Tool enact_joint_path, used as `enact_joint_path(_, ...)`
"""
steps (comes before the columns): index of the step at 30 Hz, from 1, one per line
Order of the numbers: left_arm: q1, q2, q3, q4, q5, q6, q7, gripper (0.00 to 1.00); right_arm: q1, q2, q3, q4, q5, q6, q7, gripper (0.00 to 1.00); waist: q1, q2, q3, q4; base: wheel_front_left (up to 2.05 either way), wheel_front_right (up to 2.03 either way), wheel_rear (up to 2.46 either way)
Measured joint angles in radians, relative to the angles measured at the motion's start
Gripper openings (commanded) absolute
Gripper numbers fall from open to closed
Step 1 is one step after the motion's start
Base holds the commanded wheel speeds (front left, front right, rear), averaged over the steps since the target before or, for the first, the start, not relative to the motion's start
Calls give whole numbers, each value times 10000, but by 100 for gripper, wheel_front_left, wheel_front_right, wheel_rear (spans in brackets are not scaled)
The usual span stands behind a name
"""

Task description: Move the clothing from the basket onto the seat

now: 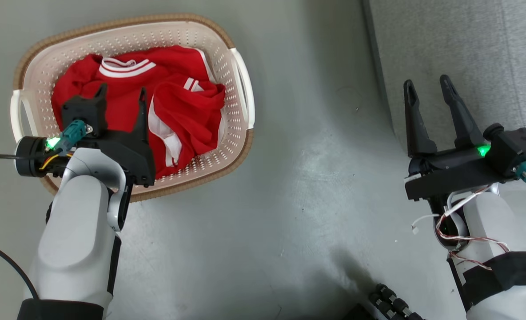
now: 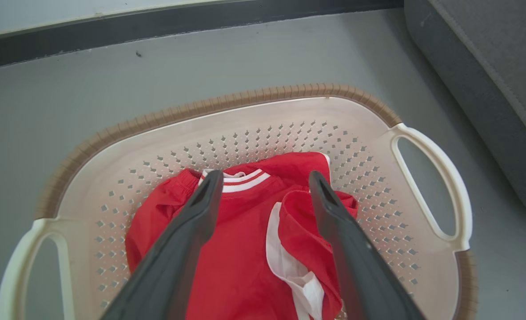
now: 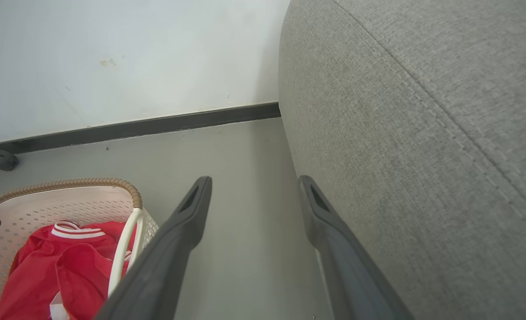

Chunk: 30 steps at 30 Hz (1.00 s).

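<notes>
In the cream laundry basket [image 1: 227, 133] on the grey floor [image 1: 312, 178], the red clothing [image 1: 178, 102] is lying in a crumpled heap. Its white-striped collar is turned toward the basket's far wall, and a white-trimmed fold is bunching on the side nearer the seat [image 1: 467, 44]. All the red cloth in view is sitting inside the basket.

Over the heap, the left gripper [image 2: 265, 178] is hovering with its two dark fingers spread wide and gripping nothing. In the left wrist view one tip is lining up with the striped collar and the other with the bunched fold. Whether they are touching the cloth, I cannot tell.

The right gripper [image 1: 427, 84] is waiting well apart from the basket at the edge of the light-grey sofa cushion. Its fingers are likewise parted and empty.

The step in hand looks to be the reach for a first pick, so the task is judged to be at its start. The next move is calling for the left fingers to sink into the heap and close on a thick fold rather than on the perforated wall. The cloth then needs lifting clear of the woven-look rim and carrying across the strip of floor to the seat. The garments may be tangled, so one pull could be dragging both.
</notes>
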Motion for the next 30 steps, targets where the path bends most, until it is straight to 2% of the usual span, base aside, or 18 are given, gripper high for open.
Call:
enact_joint_path(21, -1184, 50, 169, 1041, 0, 265, 788, 100, -490, 17, 105, -56, -86, 59, 0, 100, 1, 0, 963, 321, 0, 0, 0)
enact_joint_path(30, -1725, 107, 146, 1421, 174, 614, 1166, 100, -646, 40, 228, -38, -84, 59, 0, 100, 1, 0, 1402, 316, 0, 0, 0)
